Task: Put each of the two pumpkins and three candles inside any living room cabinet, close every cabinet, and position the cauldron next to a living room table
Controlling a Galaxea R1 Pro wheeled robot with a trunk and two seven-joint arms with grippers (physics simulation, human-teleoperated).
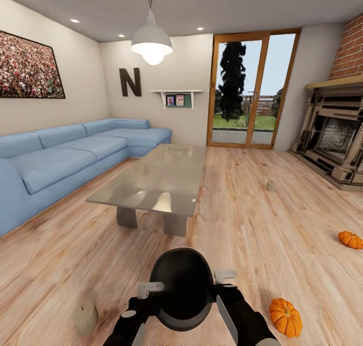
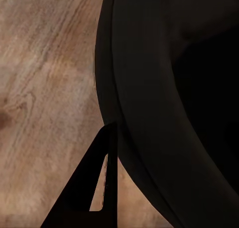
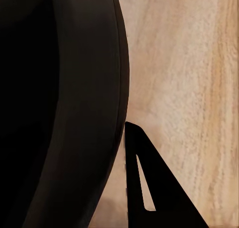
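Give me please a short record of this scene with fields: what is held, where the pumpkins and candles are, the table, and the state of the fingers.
held: black cauldron, between both arms in front of the robot
left gripper: at the cauldron's left side; one finger against its wall
right gripper: at the cauldron's right side; one finger against its wall
pumpkins: near pumpkin on the floor at lower right; far pumpkin further right
candles: near candle on the floor at lower left; far candle toward the fireplace
table: glass coffee table ahead, beside the blue sofa

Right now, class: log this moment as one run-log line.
held: cauldron by left gripper and right gripper | floor: pumpkins, candles | ahead: glass table
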